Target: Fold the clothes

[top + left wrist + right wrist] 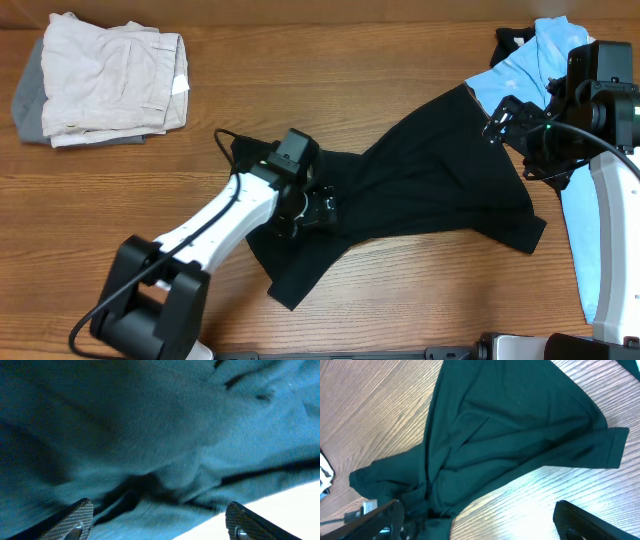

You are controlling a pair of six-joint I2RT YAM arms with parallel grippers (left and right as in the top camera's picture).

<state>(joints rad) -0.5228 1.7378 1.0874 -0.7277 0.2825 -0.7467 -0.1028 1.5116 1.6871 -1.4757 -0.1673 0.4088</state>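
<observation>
The black shirt [430,180] lies crumpled and spread across the middle of the wooden table. My left gripper [315,210] is down on its left part, with the fingers [160,525] open and wide apart and the fabric [150,420] filling the view close in front of them. My right gripper [505,118] hovers by the shirt's upper right corner. Its fingers [480,520] are open and empty, over the shirt's edge [510,425] and bare wood. A light blue polo [545,50] lies at the far right, partly under the right arm.
A stack of folded beige and grey clothes [105,85] sits at the back left. The wooden table [420,300] shows around the shirt. The left arm's base [150,300] stands at the front left, and the right arm [615,240] runs along the right edge.
</observation>
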